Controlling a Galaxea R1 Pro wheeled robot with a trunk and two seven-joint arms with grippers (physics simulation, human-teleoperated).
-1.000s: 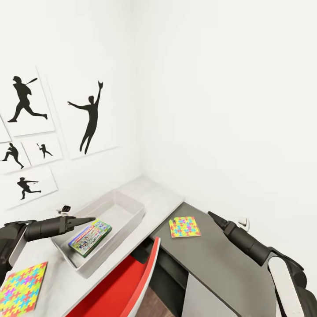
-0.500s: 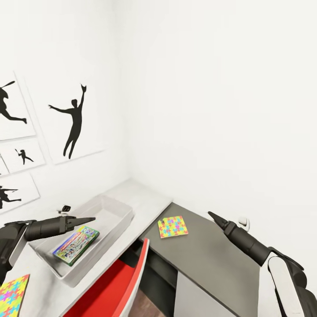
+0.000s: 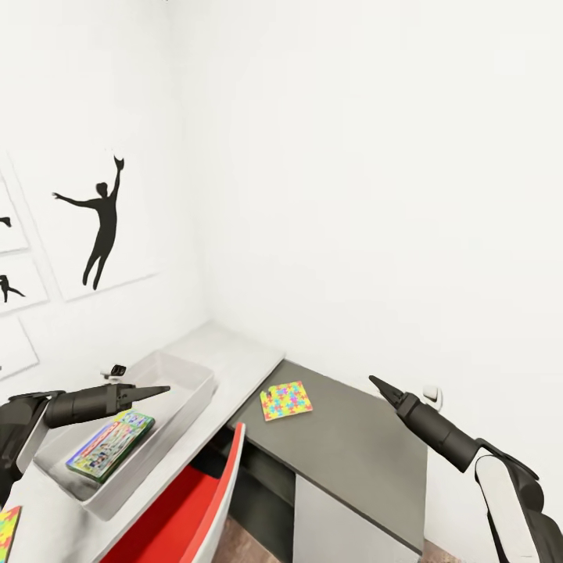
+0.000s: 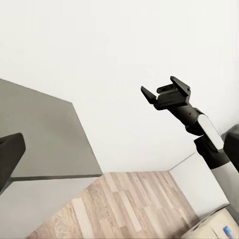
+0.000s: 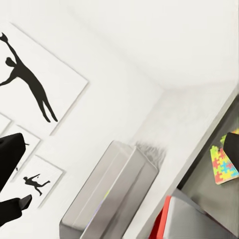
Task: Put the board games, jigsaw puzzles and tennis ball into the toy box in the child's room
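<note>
The translucent grey toy box [image 3: 173, 417] stands on the light-grey table [image 3: 234, 356] at the left, and one colourful board game [image 3: 109, 444] lies flat inside it. My left gripper [image 3: 159, 389] hovers short of the box, open and empty. One jigsaw puzzle [image 3: 285, 400] lies on the lower dark-grey side desk [image 3: 360, 446]. A corner of another jigsaw puzzle [image 3: 6, 532] shows on the table at the view's lower left. My right gripper [image 3: 375, 383] hangs open and empty clear of the side desk, to the right of that puzzle. The tennis ball and the bed are out of view.
A red chair [image 3: 195, 500] is tucked in where the two desks meet. White walls close the corner behind both desks, with black silhouette pictures [image 3: 98, 227] on the left wall. Wood-plank floor [image 4: 129, 204] lies below the side desk.
The head view has swung to the right, so the toy box, puzzles and wall pictures have shifted left in the picture. Both arms keep their pose in the view.
</note>
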